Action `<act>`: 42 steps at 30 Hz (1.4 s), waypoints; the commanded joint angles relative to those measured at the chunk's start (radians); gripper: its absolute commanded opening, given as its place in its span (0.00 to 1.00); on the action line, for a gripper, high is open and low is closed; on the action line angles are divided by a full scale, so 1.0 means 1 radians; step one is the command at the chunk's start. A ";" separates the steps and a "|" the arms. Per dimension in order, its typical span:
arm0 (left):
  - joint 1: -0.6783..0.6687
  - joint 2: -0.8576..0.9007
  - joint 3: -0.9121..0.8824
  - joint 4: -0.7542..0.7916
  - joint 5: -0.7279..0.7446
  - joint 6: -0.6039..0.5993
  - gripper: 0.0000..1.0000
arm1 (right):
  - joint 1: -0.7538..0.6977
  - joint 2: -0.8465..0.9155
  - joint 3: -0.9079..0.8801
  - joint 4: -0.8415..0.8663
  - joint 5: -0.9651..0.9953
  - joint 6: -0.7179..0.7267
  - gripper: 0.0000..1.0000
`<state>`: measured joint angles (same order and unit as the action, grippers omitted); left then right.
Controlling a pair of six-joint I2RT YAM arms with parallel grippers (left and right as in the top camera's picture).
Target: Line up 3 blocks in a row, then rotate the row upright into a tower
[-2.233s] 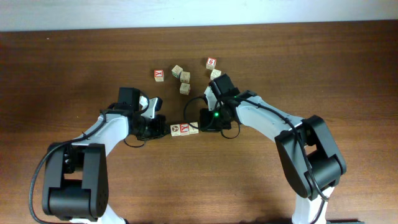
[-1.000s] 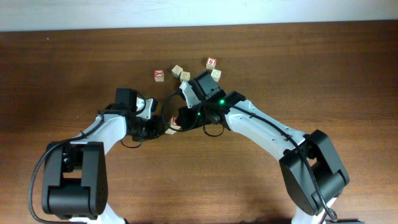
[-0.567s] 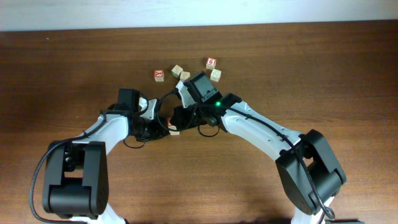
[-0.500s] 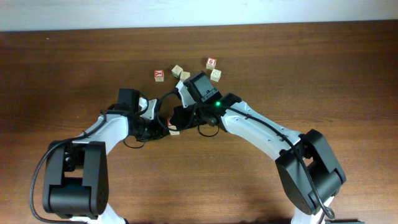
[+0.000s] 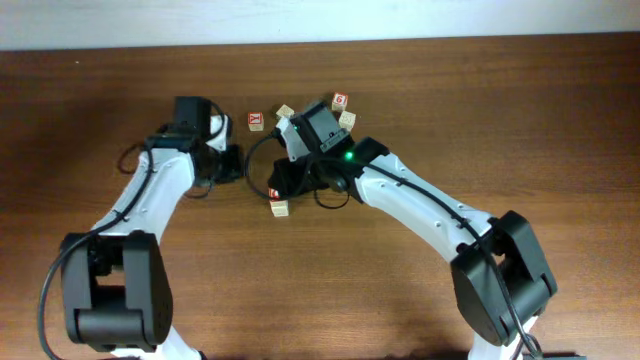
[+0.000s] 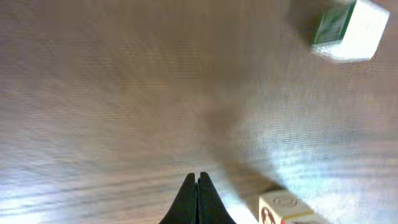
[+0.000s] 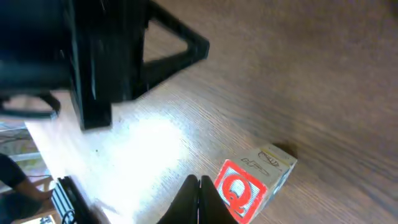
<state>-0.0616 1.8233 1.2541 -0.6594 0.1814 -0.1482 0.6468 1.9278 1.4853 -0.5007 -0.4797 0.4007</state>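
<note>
Two of the blocks lie together at the table's middle: a pale cube (image 5: 280,209) and, touching its far side, a red-marked one (image 5: 273,193) half hidden under my right gripper (image 5: 276,186). In the right wrist view the red Q block (image 7: 249,184) stands just right of my right gripper (image 7: 199,181), which is shut and holds nothing. My left gripper (image 5: 238,160) is up and to the left, apart from these blocks. It is shut and empty (image 6: 197,179) over bare wood, with a red-marked cube (image 6: 283,209) at its lower right. A third block is not clearly seen.
Several other letter cubes sit in a loose group at the back: a red-faced one (image 5: 256,121), a pale one (image 5: 285,112), another red one (image 5: 340,101) and a pale one (image 5: 347,119). A blurred green-sided cube (image 6: 345,28) shows far off. The left arm (image 7: 118,56) looms dark in the right wrist view.
My left arm has pulled away from the blocks, up and to the left. The right gripper has crept left, and the two blocks now lie one behind the other.
</note>
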 commanded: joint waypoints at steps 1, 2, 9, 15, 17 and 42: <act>0.037 -0.136 0.186 -0.095 -0.059 0.020 0.00 | -0.033 -0.162 0.087 -0.106 0.029 -0.082 0.06; 0.048 -0.184 0.215 -0.106 -0.060 0.020 0.11 | -0.049 -0.222 0.100 -0.167 0.075 -0.100 0.09; 0.077 -0.340 0.220 -0.106 -0.059 0.020 0.99 | -0.166 -0.834 0.105 -0.521 0.414 -0.116 0.99; 0.077 -0.340 0.220 -0.106 -0.059 0.019 0.99 | -0.166 -1.114 0.105 -0.574 0.414 -0.116 0.99; 0.077 -0.340 0.220 -0.106 -0.059 0.019 0.99 | -0.168 -1.115 0.093 -0.632 0.425 -0.121 0.99; 0.077 -0.340 0.220 -0.105 -0.059 0.019 0.99 | -0.681 -1.921 -1.480 0.427 0.428 -0.397 0.99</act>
<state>0.0135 1.4837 1.4700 -0.7670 0.1223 -0.1345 -0.0277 0.0147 0.0128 -0.0711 -0.0673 0.0063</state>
